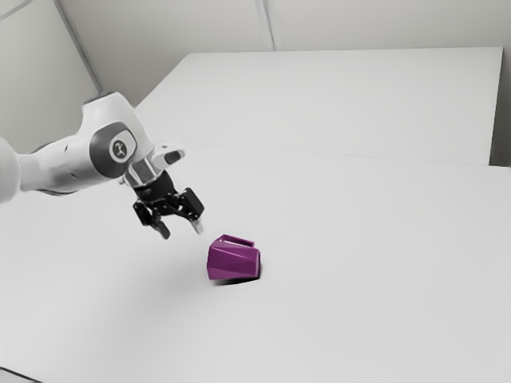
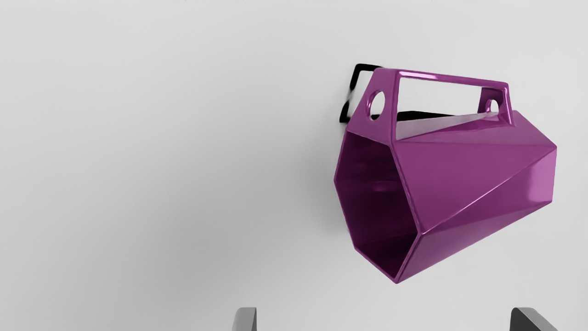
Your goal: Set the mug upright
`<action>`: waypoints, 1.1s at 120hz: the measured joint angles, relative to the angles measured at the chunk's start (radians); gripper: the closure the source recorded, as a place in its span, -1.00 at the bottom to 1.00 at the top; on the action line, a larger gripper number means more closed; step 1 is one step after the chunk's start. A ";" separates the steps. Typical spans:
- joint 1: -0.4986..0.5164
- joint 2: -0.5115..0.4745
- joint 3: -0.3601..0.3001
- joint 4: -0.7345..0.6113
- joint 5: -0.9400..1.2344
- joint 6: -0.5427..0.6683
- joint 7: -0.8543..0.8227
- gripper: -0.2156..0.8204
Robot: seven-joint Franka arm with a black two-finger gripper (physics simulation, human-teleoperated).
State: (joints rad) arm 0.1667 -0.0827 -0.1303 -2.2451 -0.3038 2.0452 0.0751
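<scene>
In the exterior view, can see the claw (image 1: 182,230) hanging empty above the counter (image 1: 359,239), with the mug (image 1: 234,262) lying on its side below it and a little beyond, toward the exterior view's right, near but not touching. Not upright, so still in need of righting. Coming down along too shallow a path might butt against the near end and shove or roll the mug away instead of straddling it.

In the wrist view, fingers (image 2: 245,319) spread wide, nothing between them. Mug lying ahead of the claw and off its centre line, nearer one fingertip than the other; closing without shifting over first could knock it askew. Open mouth (image 2: 381,197) turned partly toward the claw: easy to slip one fingertip inside and pinch just a wall, then swing the load while lifting. Handle (image 2: 455,78) standing out from the body, likely to snag a finger or spoil a grip across the facets. Slanting sides probably prone to slide and twist when squeezed. Letting go before getting the base flat could tip everything back over.
</scene>
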 joint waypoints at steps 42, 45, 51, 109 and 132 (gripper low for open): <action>0.065 0.070 0.000 -0.054 -0.322 0.062 0.303 -0.58; 0.068 0.076 0.000 -0.057 -0.340 0.063 0.326 -0.58; 0.072 0.093 0.000 -0.059 -0.382 0.066 0.379 -0.58; 0.082 0.198 0.000 -0.067 -0.679 -0.040 0.757 -0.58; 0.107 0.246 0.000 -0.064 -0.757 -0.090 0.833 -0.19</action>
State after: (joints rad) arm 0.2740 0.1638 -0.1303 -2.3093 -1.0607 1.9551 0.9086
